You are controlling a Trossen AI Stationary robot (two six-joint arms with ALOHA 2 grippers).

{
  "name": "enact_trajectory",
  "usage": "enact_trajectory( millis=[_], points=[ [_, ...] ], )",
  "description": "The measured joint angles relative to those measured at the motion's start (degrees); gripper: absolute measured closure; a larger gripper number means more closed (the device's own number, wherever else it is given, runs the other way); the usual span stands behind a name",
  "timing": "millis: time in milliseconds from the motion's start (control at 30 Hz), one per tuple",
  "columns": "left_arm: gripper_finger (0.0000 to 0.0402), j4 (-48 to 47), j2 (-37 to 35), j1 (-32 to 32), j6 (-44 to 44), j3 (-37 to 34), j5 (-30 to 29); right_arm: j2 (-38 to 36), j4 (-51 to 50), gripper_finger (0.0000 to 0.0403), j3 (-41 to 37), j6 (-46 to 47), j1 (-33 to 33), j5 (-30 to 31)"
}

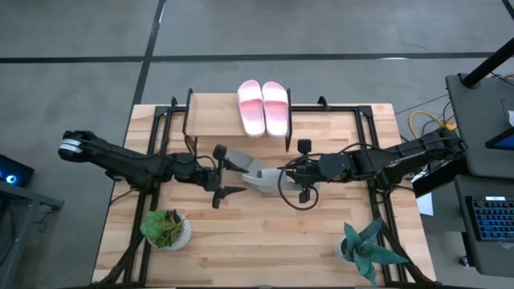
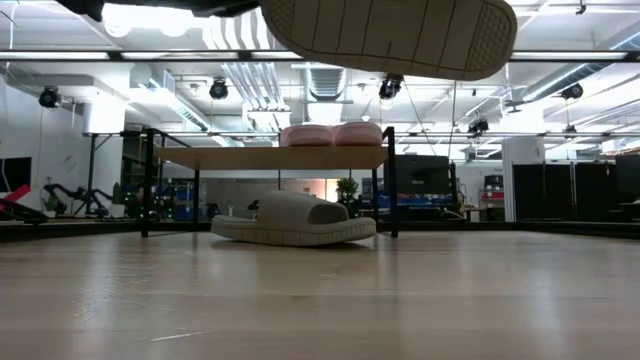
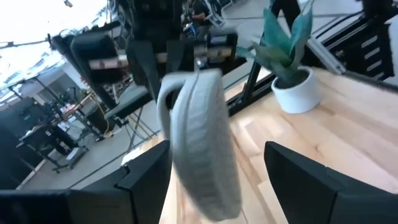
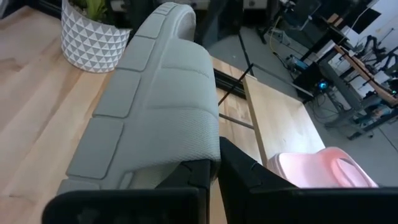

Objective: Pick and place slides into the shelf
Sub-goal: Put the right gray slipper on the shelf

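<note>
In the low view the grey slide (image 2: pixel 390 38) at the top centre of the frame is cut off by the upper edge, and whatever holds it lies outside the frame. In the right wrist view the pink slide (image 4: pixel 323 168) at the lower right is partly covered by the gripper. In the left wrist view the raised grey slide is blurred and hides only the tips of the right pincer (image 3: pixel 186 53) behind it in the upper middle of the frame.

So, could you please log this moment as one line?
right gripper shut on grey slide, lifted mid-table | left gripper open beside it | pink slides on shelf | other grey slide on table
</note>
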Motion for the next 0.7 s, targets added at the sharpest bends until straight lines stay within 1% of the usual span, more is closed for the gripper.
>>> enact_trajectory(
  millis=[300, 400, 467, 533, 700],
  points=[
    [0.0164, 3.2, 3.0, 1.1, -1.1, 1.1, 0.5, 0.0, 0.3, 0.0394, 0.0, -1.0, 0.0, -0.1],
    [0.0181, 2.9, 3.8, 1.1, -1.4, 1.6, 0.4, 0.0, 0.5, 0.0394, 0.0, -1.2, 0.0, -0.1],
    [0.0204, 3.2, 4.5, 1.1, -0.6, 2.1, 0.3, 0.0, 0.5, 0.0394, 0.0, -1.4, -0.1, -0.1],
    [0.0236, 3.0, 5.1, 1.1, 0.3, 2.2, 0.3, 0.0, 0.5, 0.0394, 0.0, -1.6, -0.1, -0.1],
    [0.0345, 2.4, 5.5, 1.1, 1.0, 2.7, 0.3, -0.1, 0.9, 0.0394, 0.0, -1.6, -0.1, -0.1]
  ],
)
